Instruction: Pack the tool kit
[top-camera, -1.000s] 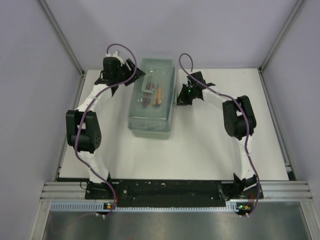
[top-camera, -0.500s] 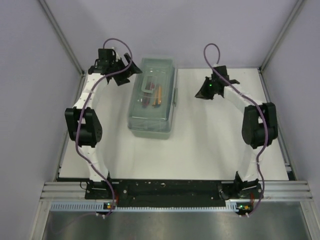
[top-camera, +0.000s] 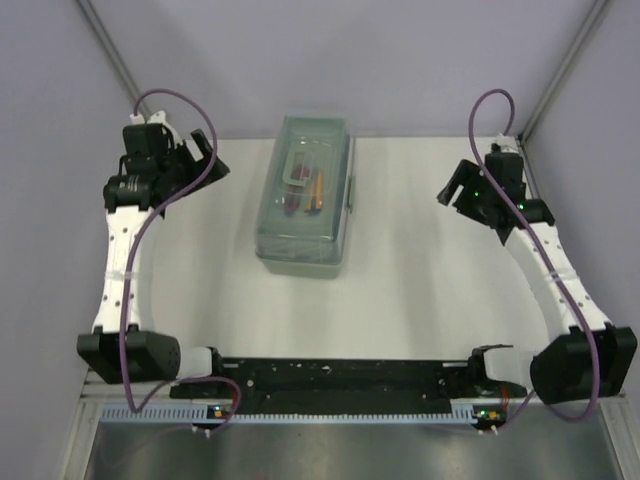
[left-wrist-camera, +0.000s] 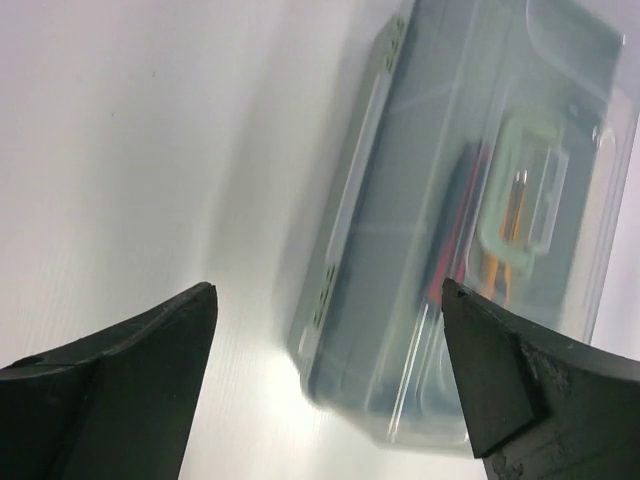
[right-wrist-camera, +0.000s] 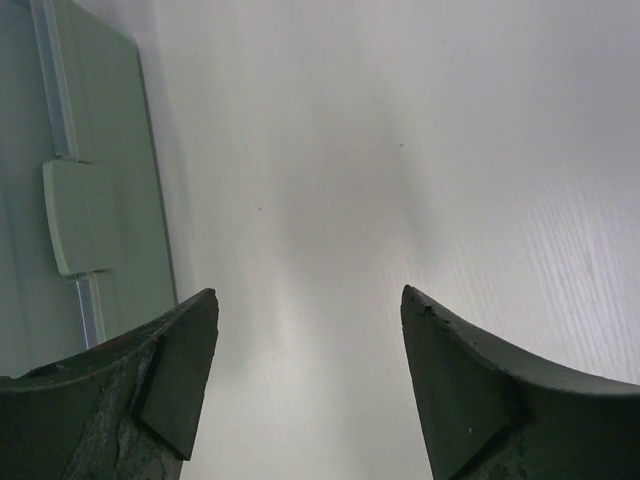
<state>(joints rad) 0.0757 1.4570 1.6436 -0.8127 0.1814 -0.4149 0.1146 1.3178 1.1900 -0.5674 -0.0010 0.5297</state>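
Now, toolbox (top-camera: 303, 197): lid shut, lying mid-bench (top-camera: 420, 280), between your two arms and well apart from both; tools show through the clear lid.
Left jaws: spread wide, pinching nothing.
Right jaws: spread, pinching nothing.
Handling: rigid, smooth plastic, likely slippery and weighty loaded; take the lid handle (top-camera: 298, 172) or both long sides.

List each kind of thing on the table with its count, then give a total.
Toolbox: 1
Arms: 2, left arm and right arm
Tools seen through the clear lid: too blurred to count
Total: 3
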